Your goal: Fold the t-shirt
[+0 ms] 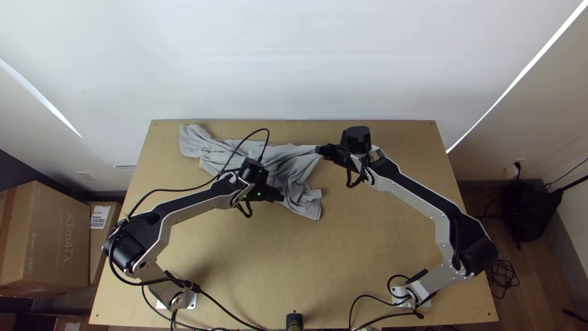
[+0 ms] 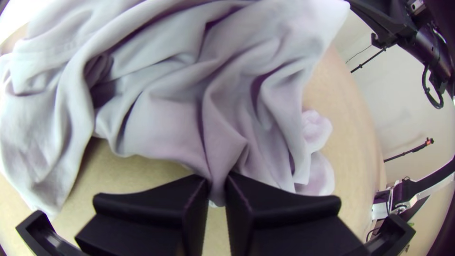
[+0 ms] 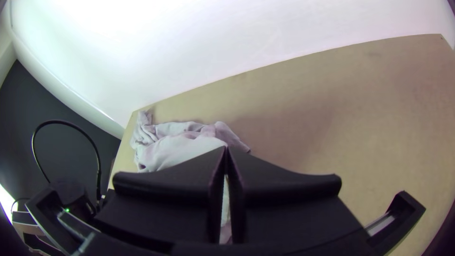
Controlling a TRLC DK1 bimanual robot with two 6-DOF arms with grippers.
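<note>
In the top view, from the left, the grey t-shirt (image 1: 195,142) lies bunched on the far part of the light wooden table (image 1: 367,245). Its left end is crumpled near the far left corner, and many creases run from there to the middle. The left gripper (image 2: 217,187) has its 2 fingers closed on a small pinch of the t-shirt, at the edge on the near side. To the right of it, 1 loose part of the cloth hangs or lies toward the table's middle. More to the right, the right gripper (image 1: 318,149) is closed too, and it appears to pinch the t-shirt's upper right corner.

I judge that the work is at an early stage: 2 places are gripped, but no neat fold is made. The t-shirt should still be spread flat, then the folds made and smoothed.

The left arm (image 1: 196,205) covers some of the cloth in the top view. I cannot tell which part is collar, sleeve or hem, nor how many layers each gripper holds.
</note>
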